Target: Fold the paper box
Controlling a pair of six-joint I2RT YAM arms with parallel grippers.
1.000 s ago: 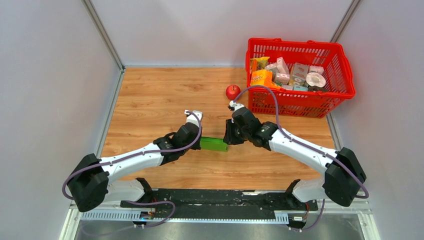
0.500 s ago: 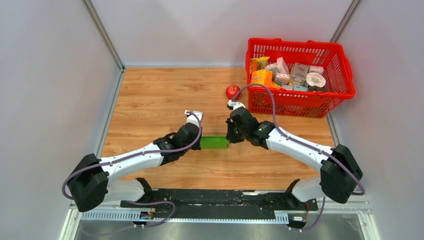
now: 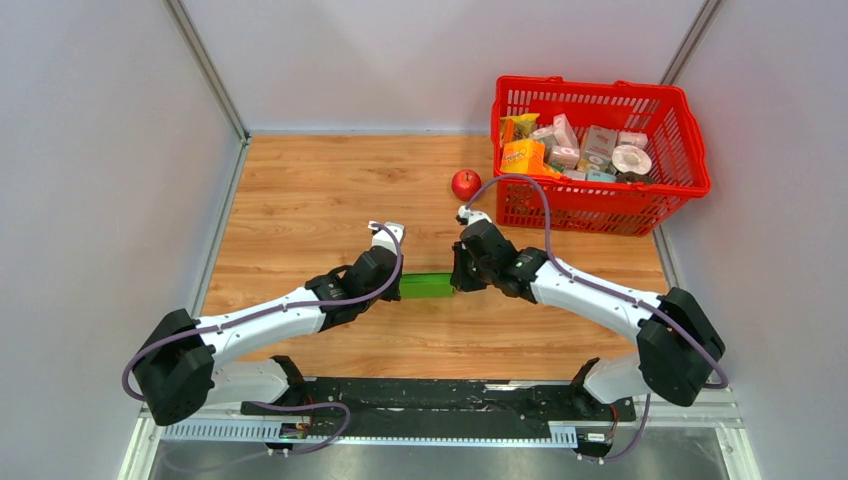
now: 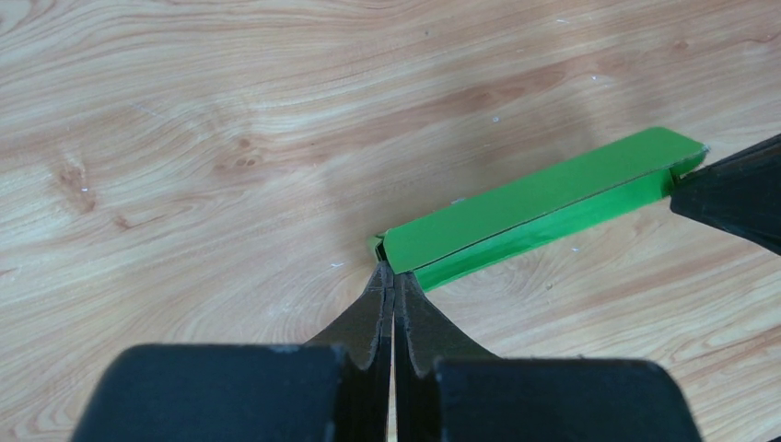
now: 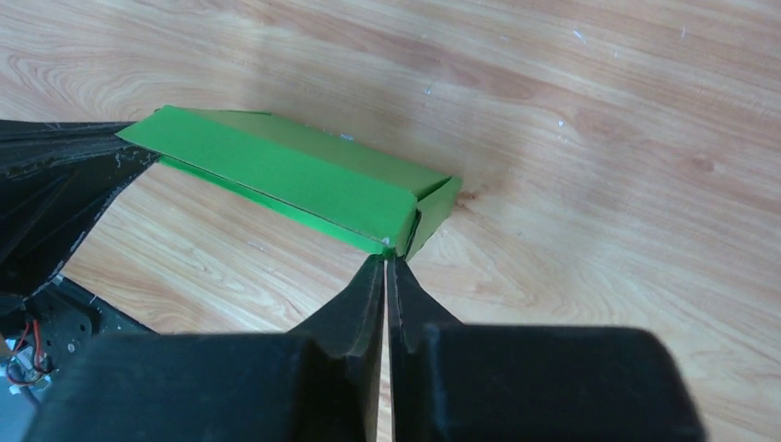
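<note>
**Two pinches, one green blank**

Keep the left tool firm as the anchor, ease the right tool across slowly, work along the crease, never twist: thin card, likely to tear or spring back. Both clamped shut, each apparently nipping an end edge of the paper box. Partly folded, stretched straight between the two tips; resting on the counter or lifted, hard to say.

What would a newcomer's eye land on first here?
The bright green paper box at the centre, flanked by the left arm and right arm, their shut jaws apparently pinching its two ends. Then the red basket of small packages at the far right, a red apple just left of it.
</note>
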